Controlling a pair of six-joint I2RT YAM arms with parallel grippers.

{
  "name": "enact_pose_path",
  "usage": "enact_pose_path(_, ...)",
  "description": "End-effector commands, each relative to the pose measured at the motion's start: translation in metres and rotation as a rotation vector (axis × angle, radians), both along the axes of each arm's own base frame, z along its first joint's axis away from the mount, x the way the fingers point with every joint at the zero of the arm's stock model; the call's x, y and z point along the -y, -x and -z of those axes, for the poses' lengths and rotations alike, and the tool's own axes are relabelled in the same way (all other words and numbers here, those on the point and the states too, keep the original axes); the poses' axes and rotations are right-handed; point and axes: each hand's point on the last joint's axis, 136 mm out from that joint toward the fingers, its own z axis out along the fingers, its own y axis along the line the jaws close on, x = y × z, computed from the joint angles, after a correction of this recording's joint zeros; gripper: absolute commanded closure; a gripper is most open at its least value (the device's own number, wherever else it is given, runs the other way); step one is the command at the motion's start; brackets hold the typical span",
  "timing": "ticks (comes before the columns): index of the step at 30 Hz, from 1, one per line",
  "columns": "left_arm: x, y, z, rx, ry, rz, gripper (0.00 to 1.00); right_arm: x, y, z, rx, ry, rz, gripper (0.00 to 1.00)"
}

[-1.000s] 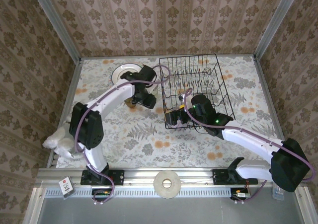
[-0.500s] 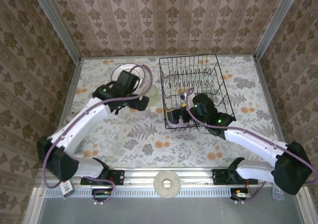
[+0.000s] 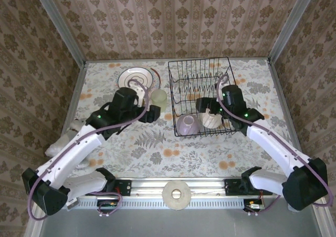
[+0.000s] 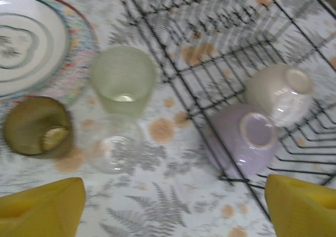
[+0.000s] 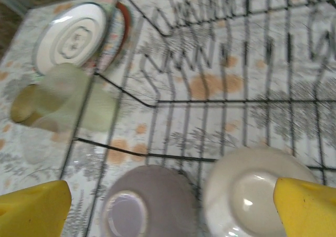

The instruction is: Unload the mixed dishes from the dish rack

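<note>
Black wire dish rack (image 3: 199, 76), lilac bowl (image 3: 187, 124) and cream bowl (image 3: 212, 120) upside down in its near end, pale green tumbler (image 3: 159, 99), amber cup (image 4: 35, 125), clear glass (image 4: 113, 146) and stacked plates (image 3: 134, 78) on the table beside its left side, left gripper (image 4: 170, 210) spread wide near the glass, right gripper (image 5: 168, 205) spread wide over the bowls, both empty.

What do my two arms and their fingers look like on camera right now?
The left arm and right arm both have white links, black joint housings and a lilac cable looping alongside. A small green light glows near each wrist. The left fingers and right fingers are blocky yellow.
</note>
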Motion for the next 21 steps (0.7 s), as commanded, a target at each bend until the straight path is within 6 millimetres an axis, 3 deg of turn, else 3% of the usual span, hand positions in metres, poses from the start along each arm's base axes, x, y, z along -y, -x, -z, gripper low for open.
enact_pose_path(1,0.038,0.007,0.016,-0.065,0.012,0.08,0.17,0.017,0.0,0.019,-0.117,0.009,0.073,0.0)
enact_pose_path(8,0.085,-0.001,0.051,-0.145,-0.066,0.111,0.27,0.054,-0.016,0.048,-0.22,0.001,0.218,0.0)
enact_pose_path(14,0.099,-0.012,0.076,-0.19,-0.091,0.093,0.29,0.079,-0.015,0.078,-0.315,-0.026,0.308,0.0)
enact_pose_path(21,0.108,-0.022,0.103,-0.249,-0.121,0.071,0.37,0.104,-0.002,0.091,-0.348,-0.078,0.418,0.0)
